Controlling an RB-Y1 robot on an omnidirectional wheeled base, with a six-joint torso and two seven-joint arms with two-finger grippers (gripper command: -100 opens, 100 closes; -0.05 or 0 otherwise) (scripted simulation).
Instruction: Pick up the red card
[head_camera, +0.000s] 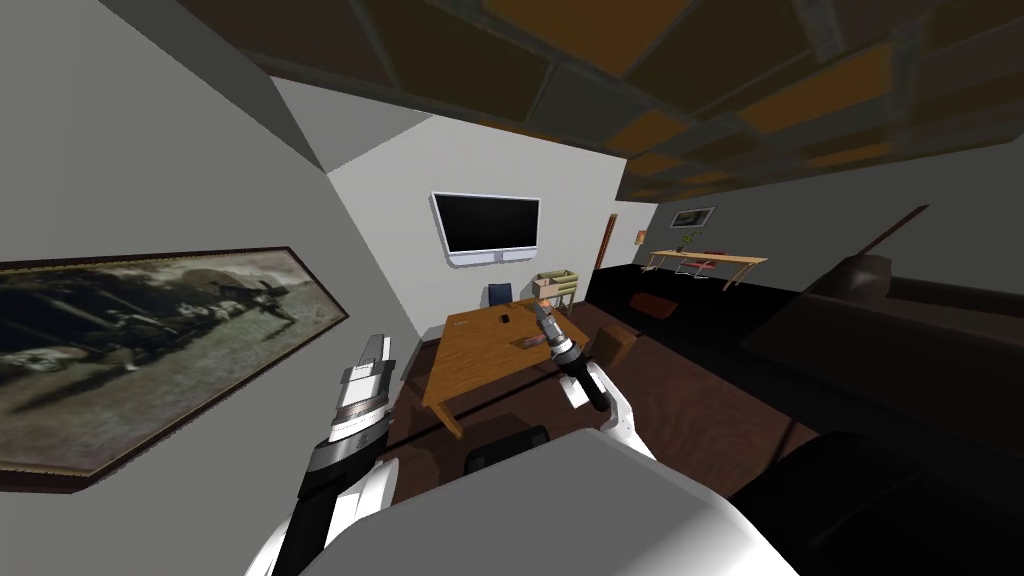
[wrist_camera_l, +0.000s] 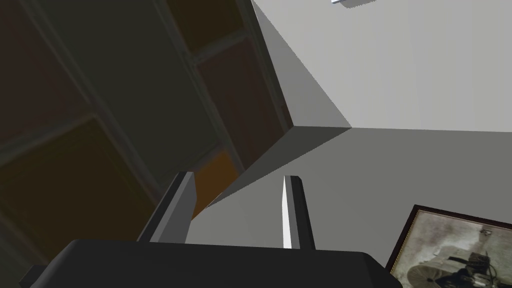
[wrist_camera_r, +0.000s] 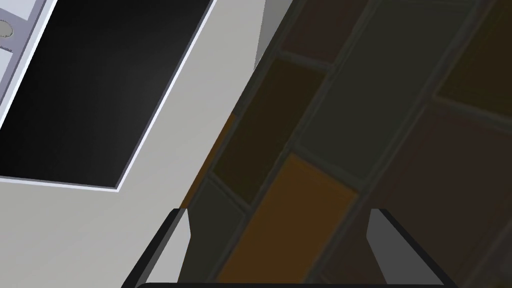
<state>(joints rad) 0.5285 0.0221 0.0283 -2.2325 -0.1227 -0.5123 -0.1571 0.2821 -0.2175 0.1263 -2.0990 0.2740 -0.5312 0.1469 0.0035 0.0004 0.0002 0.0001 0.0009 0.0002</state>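
Note:
A small flat reddish card (head_camera: 529, 343) lies on the wooden table (head_camera: 470, 365), near its right edge. A small dark object (head_camera: 506, 319) lies further back on the same table. My right gripper (head_camera: 544, 310) is raised over the table's right side, just above and behind the card, and points upward. In the right wrist view its fingers (wrist_camera_r: 176, 240) stand wide apart and open with nothing between them. My left gripper (head_camera: 374, 349) is held up left of the table, near the wall. Its fingers (wrist_camera_l: 292, 210) are open and hold nothing.
A blue chair stands at the table's far end. A brown box (head_camera: 614, 342) sits on the floor to the right of the table. A dark sofa (head_camera: 900, 320) takes up the right side.

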